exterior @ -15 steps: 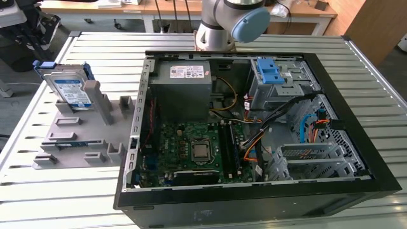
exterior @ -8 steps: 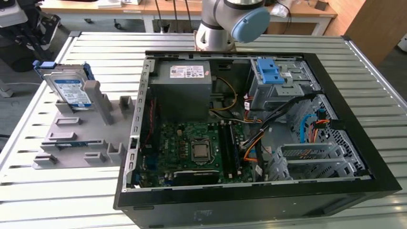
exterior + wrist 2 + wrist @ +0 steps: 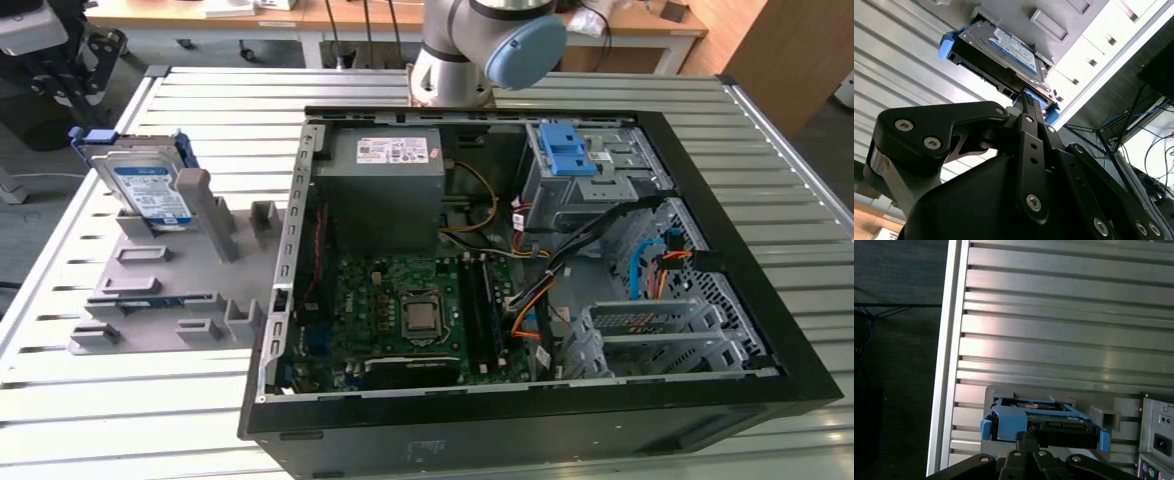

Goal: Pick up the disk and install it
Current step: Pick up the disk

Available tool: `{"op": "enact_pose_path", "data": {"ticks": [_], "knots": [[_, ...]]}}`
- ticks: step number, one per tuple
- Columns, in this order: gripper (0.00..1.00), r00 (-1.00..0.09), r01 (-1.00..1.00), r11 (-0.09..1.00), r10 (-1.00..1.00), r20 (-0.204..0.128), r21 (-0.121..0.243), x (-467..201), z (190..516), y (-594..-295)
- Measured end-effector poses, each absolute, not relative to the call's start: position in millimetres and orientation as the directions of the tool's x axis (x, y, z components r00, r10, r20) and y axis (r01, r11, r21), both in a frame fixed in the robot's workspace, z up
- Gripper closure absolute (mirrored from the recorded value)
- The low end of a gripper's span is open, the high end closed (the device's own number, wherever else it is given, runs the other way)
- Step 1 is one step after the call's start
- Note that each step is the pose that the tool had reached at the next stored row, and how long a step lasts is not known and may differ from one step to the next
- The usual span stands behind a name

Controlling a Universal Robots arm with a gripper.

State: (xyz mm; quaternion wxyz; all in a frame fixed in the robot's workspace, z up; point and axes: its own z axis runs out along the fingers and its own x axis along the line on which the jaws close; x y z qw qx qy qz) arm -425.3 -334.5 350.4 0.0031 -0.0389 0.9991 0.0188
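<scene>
On the counter (image 3: 80, 420), at the exterior view's left, the disk (image 3: 150, 185) stands on edge in its grey holder (image 3: 160, 290), well apart from the open computer case (image 3: 801, 380). I judge the task barely begun: nothing is picked up or installed. In the second wrist view my gripper (image 3: 1025, 100) is closed on nothing, its fingers pressed together, aimed at the disk's blue carrier and seemingly short of it.

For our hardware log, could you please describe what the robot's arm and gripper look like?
The arm is a silver-grey tube with a rounded light-blue joint cap. The gripper is matte black, built from angular linkage bars with rounded outer links. These are joined by silver screws and pins and narrow toward the tip.
</scene>
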Motion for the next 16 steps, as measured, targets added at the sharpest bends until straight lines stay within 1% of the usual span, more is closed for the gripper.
{"op": "enact_pose_path", "data": {"ticks": [16], "knots": [[0.89,-0.974,-0.225,0.974,-0.225,-0.008,0.037,-425.4,349.8,-334.6]]}}
